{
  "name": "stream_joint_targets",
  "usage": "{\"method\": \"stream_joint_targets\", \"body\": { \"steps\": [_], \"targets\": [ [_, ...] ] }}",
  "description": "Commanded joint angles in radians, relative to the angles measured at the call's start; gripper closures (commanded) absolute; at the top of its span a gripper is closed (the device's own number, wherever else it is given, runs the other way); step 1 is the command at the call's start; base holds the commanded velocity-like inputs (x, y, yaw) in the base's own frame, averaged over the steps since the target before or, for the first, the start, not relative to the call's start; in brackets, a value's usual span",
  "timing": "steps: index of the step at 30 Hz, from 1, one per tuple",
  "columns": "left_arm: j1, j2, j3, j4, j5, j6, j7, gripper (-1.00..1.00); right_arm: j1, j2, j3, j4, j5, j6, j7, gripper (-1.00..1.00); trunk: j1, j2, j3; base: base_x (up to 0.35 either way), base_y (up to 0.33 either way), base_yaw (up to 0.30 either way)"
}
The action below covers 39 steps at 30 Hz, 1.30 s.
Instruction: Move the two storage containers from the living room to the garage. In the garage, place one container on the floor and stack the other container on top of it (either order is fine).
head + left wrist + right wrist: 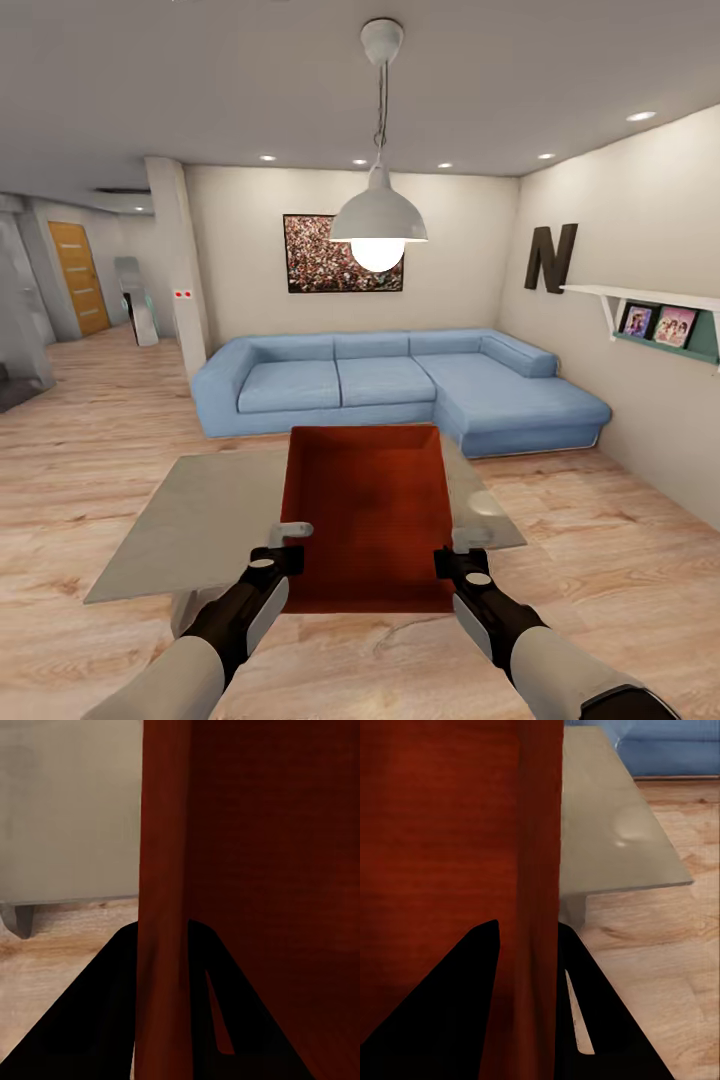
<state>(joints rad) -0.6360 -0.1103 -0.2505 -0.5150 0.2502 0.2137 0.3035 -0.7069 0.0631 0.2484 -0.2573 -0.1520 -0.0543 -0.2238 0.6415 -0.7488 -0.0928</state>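
I am in the living room, over its light wood plank floor. One orange-red storage container hangs in front of me above a low grey table, held by both arms. My left gripper is shut on its left wall, with the black fingers straddling that wall. My right gripper is shut on the right wall in the same way. The container's inside looks empty. The garage is out of view.
A blue corner sofa stands behind the table, with a pendant lamp hanging above. A wall shelf juts out on the right. A pillar stands at the left, and past it a hallway leads to an orange door.
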Motion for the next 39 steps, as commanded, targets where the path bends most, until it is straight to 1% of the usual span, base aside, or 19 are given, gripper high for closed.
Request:
{"method": "stream_joint_targets", "body": {
  "steps": [1,39],
  "targets": [
    [-0.001,0.000,0.013,-0.036,0.037,-0.045,0.022,1.00,0.000,0.018,-0.023,0.003,-0.014,-0.007,-0.002,1.00,0.000,-0.001,-0.002,0.000,0.000,0.269],
    [-0.001,0.000,0.013,-0.036,0.037,-0.045,0.022,1.00,0.000,0.016,-0.021,0.003,-0.012,-0.009,-0.002,1.00,0.000,-0.001,-0.002,0.000,0.000,0.278]
  ]
}}
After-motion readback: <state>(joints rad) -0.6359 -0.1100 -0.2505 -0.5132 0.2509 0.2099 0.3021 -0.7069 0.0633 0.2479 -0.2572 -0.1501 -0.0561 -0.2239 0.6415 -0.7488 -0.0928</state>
